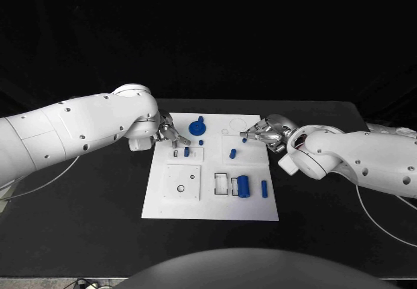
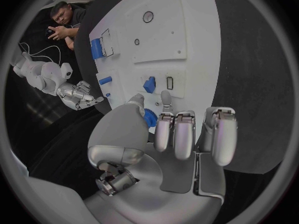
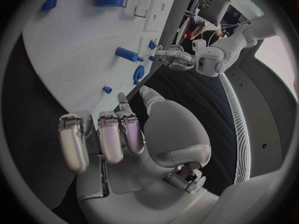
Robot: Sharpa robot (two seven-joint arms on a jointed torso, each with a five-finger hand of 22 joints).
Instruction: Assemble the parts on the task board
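Observation:
The white task board (image 1: 165, 198) lies in the middle of the black table. A blue gear-like part (image 1: 198, 127) sits at its far end, with a small blue knob (image 1: 200, 142) just below it. A short blue peg (image 1: 186, 152) stands by a slot, and another peg (image 1: 233, 153) lies mid-board. A blue cylinder (image 1: 244, 186) and a blue bar (image 1: 264, 188) rest near the front right. My left hand (image 1: 169, 133) hovers at the board's far left corner, fingers apart, holding nothing (image 2: 177, 134). My right hand (image 1: 263, 133) hovers at the far right edge, also holding nothing (image 3: 121, 134).
Black table (image 1: 78, 229) surrounds the board on all sides. The board's near left plate carries round holes (image 1: 181, 188), and a rectangular recess (image 1: 222, 183) lies beside the cylinder. Cables (image 1: 382, 223) trail along both outer sides.

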